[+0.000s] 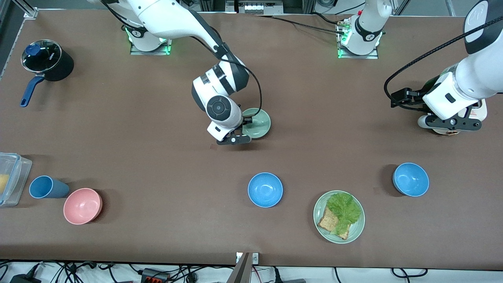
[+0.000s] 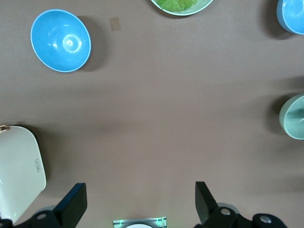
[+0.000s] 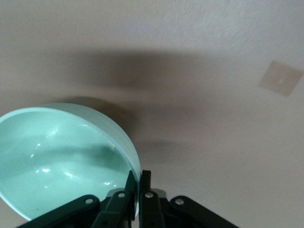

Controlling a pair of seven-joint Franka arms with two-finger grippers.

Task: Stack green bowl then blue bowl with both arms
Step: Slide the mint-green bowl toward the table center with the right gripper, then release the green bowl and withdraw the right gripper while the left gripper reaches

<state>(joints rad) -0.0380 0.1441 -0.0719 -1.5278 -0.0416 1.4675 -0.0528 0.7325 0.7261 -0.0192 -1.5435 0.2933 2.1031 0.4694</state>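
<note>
Fingers of the right arm's black two-finger gripper (image 1: 235,138) were pinched together on the rim of the small round pale mint-green bowl (image 1: 257,123), one inside the rim and one outside, as the right wrist view showed (image 3: 137,190). That green bowl (image 3: 61,156) was near the middle of the brown table (image 1: 157,157), farther from the front camera than both sky-blue bowls; whether it rested on the table or was lifted slightly could not be told.

One plain glossy sky-blue round bowl (image 1: 265,190) sat on the table nearer to the front camera than the green bowl. Its look-alike, a second sky-blue bowl (image 1: 410,179), sat toward the left arm's end of the table. Between these two and slightly nearer the camera lay a wider pale-green plate (image 1: 338,217) carrying lettuce and bread.

The left arm's black gripper (image 1: 452,124) waited over the left arm's end of the table, its two fingers (image 2: 71,204) spread wide apart with nothing between them. In the left wrist view the green bowl (image 2: 293,116) showed at the picture's edge, well apart from that gripper.

Toward the right arm's end of the table stood a pink bowl (image 1: 82,206), just beside a darker-blue cup (image 1: 47,187) standing upright, a clear plastic container (image 1: 11,179), and a black lidded saucepan with a blue handle (image 1: 45,63).
</note>
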